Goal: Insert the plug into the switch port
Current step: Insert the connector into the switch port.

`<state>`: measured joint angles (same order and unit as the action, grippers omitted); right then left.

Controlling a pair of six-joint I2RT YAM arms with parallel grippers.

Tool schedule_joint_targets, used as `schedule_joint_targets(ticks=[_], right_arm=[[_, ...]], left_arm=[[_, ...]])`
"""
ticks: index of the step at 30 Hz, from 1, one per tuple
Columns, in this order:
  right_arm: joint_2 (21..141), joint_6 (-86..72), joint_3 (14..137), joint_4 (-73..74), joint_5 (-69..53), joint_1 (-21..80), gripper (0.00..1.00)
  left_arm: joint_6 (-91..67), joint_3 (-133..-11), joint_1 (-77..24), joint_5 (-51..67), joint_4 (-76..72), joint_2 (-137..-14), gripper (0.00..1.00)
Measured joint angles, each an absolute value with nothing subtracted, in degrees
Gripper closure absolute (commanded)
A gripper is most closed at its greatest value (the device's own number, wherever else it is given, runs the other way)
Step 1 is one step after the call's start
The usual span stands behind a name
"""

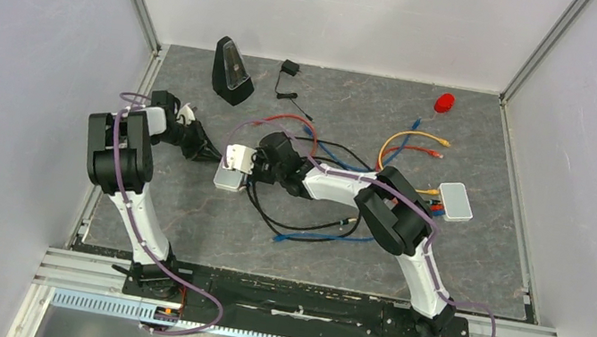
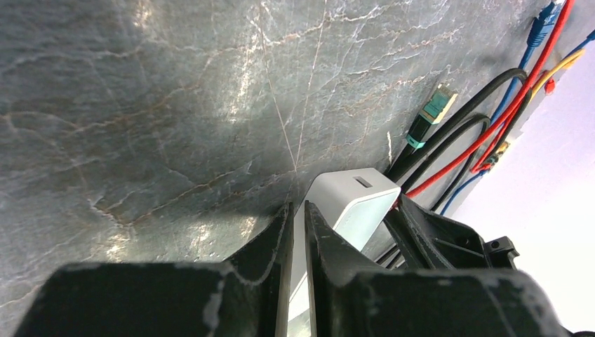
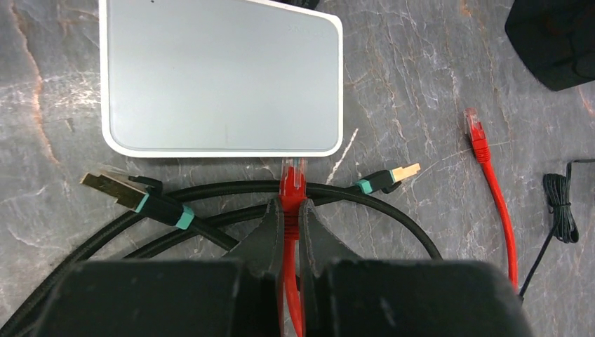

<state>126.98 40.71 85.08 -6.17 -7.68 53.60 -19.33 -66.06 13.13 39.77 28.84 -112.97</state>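
The switch is a flat pale grey-white box [image 3: 221, 77] with rounded corners, left of the table's middle [image 1: 229, 177]. My left gripper [image 2: 297, 210] is shut against one side of that box [image 2: 365, 203]. A small slot [image 2: 363, 182] shows in its end face. My right gripper [image 3: 292, 210] is shut on a red plug [image 3: 293, 175], just behind its clear tip. The tip meets the box's near edge. The port itself is hidden under that edge. In the top view the right gripper [image 1: 264, 163] sits right beside the box, opposite the left gripper [image 1: 209, 152].
Black cables with teal-banded gold plugs [image 3: 161, 203] lie under the right gripper, and a second red plug [image 3: 476, 133] lies to its right. A black wedge device [image 1: 232, 70], a black adapter [image 1: 290, 69], a red object [image 1: 445, 102], loose coloured cables [image 1: 412, 141] and another white box [image 1: 455, 201] are around.
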Motion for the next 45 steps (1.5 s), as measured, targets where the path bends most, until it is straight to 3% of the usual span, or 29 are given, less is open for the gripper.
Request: schedule_joint_targets(ticks=[13,25,29,33,45], right_arm=[[125.19,41.21,79.68,-13.34,-11.46,55.2,1.0],[126.58,35.05,83.5,-19.92,-8.25,60.8,0.99],[126.69,32.8,84.2,-20.38,-8.27,59.53,0.73],[124.29,30.33,80.62,-20.14,-6.61,58.89,0.62],[104.71,4.34,65.41,-16.64,1.76,60.58,0.53]], left_arm=[[-19.31,-64.75,12.75,41.25,26.55,-112.53,0.81],[-19.59,-58.89,8.75,47.97,27.83,-112.01,0.83],[-19.68,-59.7,8.67,46.0,29.63,-111.57,0.81],[-19.9,-62.3,9.13,38.96,31.51,-109.65,0.78],[-22.79,-65.76,10.07,22.92,29.85,-100.73,0.77]])
